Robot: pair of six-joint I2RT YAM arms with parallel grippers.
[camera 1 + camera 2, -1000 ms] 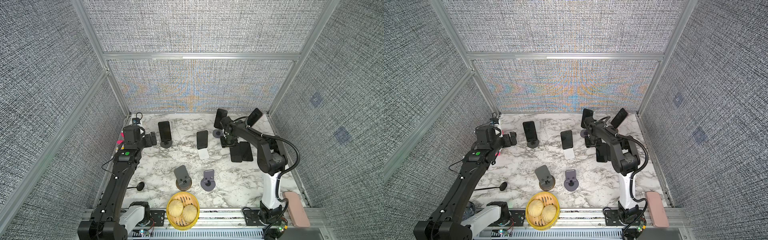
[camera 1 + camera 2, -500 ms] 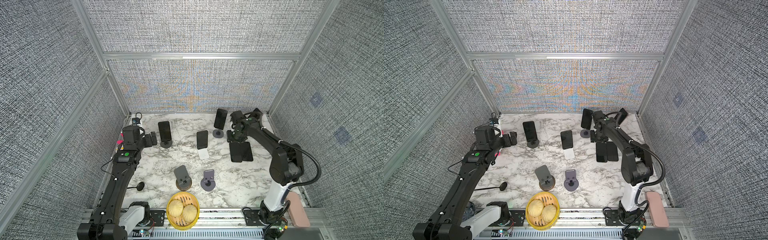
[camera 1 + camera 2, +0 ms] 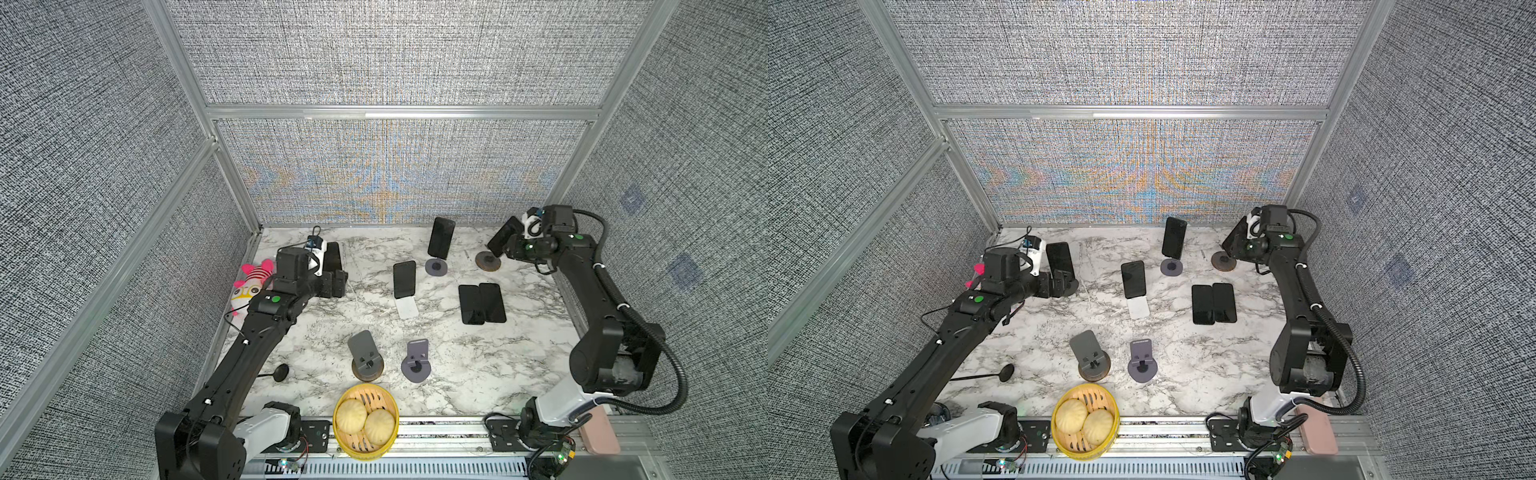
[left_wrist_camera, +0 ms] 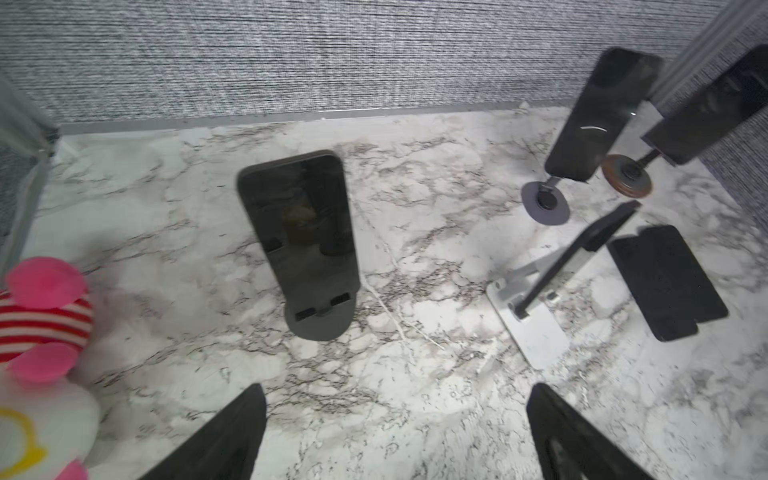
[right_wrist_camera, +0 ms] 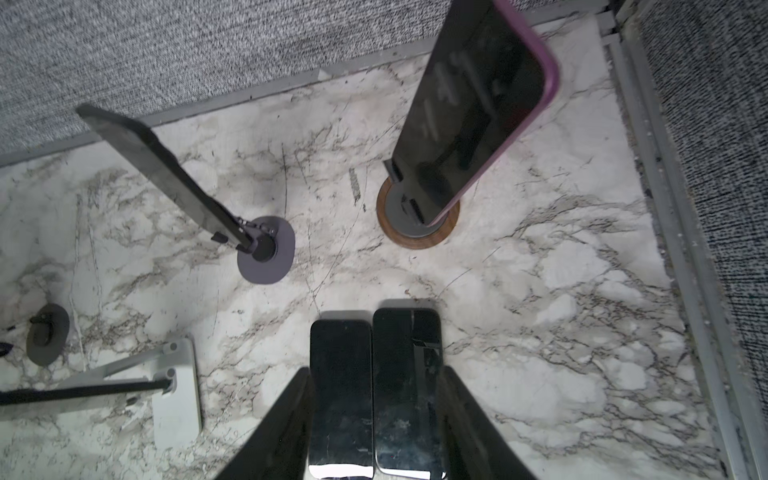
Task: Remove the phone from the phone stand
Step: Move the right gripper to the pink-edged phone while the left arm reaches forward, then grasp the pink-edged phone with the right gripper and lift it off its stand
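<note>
Phone, left side: left phone [image 4: 299, 216] stands upright on the dark stand [image 4: 320, 320], straight ahead of the left gripper and untouched.
Phone, centre: centre phone [image 3: 404, 279] leans on the white stand [image 3: 406, 308], with no gripper near it.
Phone, rear: rear phone [image 3: 441, 237] sits on the grey round-base stand [image 3: 436, 267], unattended.
Phone, rear right corner: pink-cased phone [image 5: 478, 104] is seated on the wood-base stand [image 5: 411, 232], just ahead of the right gripper and apart from it.
Phones off stands: two flat phones [image 3: 471, 305] lie side by side, edges meeting, on the marble table [image 3: 519, 353].
Stands vacant: empty stand with wood base [image 3: 365, 351] and empty grey stand [image 3: 417, 357] are both near the front edge.
Left gripper [image 4: 397, 390]: jaws are at full spread with nothing between them.
Right gripper [image 5: 376, 372]: jaws are about half apart and grip nothing; the flat phones show through the gap, down on the table.
Done, by judgement: two phones are removed, matching the two vacant stands.
Left, by judgement: four phones remain seated and no lift has begun. Each gripper has yet to close on a phone's edges and draw it up clear of the stand's lip.
</note>
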